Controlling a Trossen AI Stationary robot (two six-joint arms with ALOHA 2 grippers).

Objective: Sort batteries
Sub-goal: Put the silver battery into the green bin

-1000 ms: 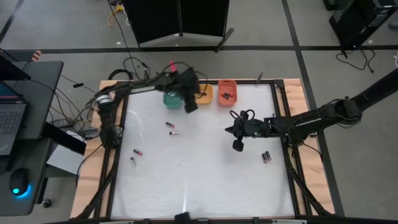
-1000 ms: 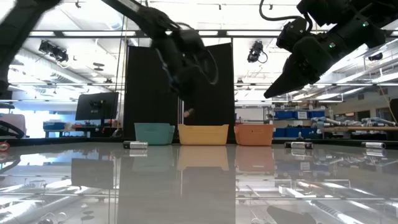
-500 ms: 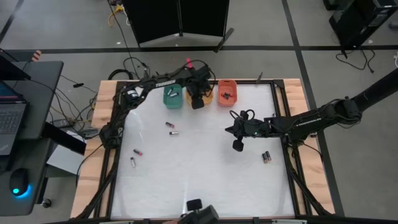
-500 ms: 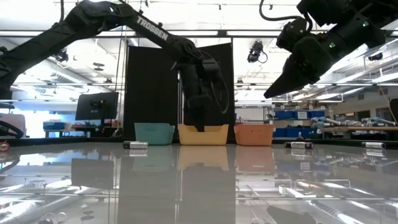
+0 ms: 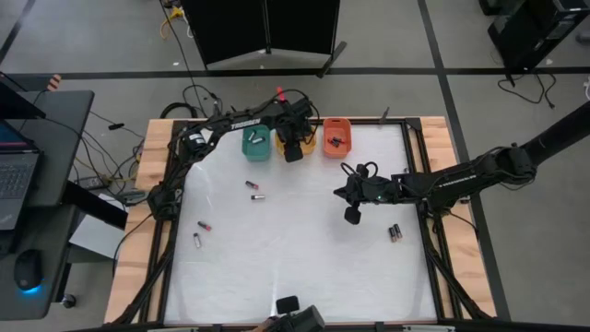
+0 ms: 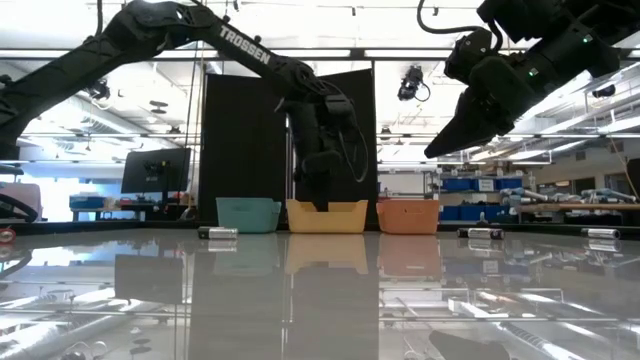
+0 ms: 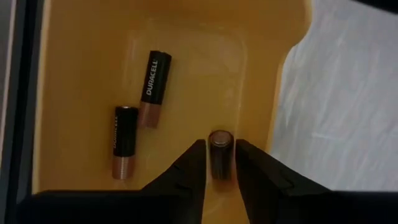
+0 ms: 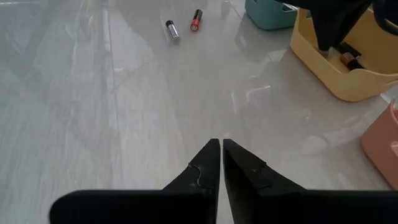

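Observation:
My left gripper [image 5: 293,149] points down into the yellow tray [image 5: 308,136] at the table's far edge. Its fingers [image 7: 194,163] stand slightly apart, with a dark battery [image 7: 220,152] seen end-on between them. Two more batteries [image 7: 153,87] [image 7: 124,142] lie flat on the tray floor. My right gripper [image 5: 351,217] hangs shut above the table right of centre, with nothing in it [image 8: 221,149]. Loose batteries lie on the table: two [image 5: 254,190] left of centre, two [image 5: 200,232] near the left edge, and a pair [image 5: 395,232] at the right. My left gripper has the battery [image 7: 220,142] upright between its fingertips, which come from above. Only a thin gap shows on either side, and I cannot tell whether the fingers touch it.
A green tray [image 5: 255,145] stands left of the yellow one and an orange-red tray [image 5: 336,138], with small dark things in it, to its right. All three line the far edge. A raised frame borders the white table. Cables lie beyond the left edge.
My left gripper has gone from above the gap between the green and yellow trays a little to the right, and has sunk into the yellow tray. It has tipped to point more steeply down. For the last half second it has barely moved.

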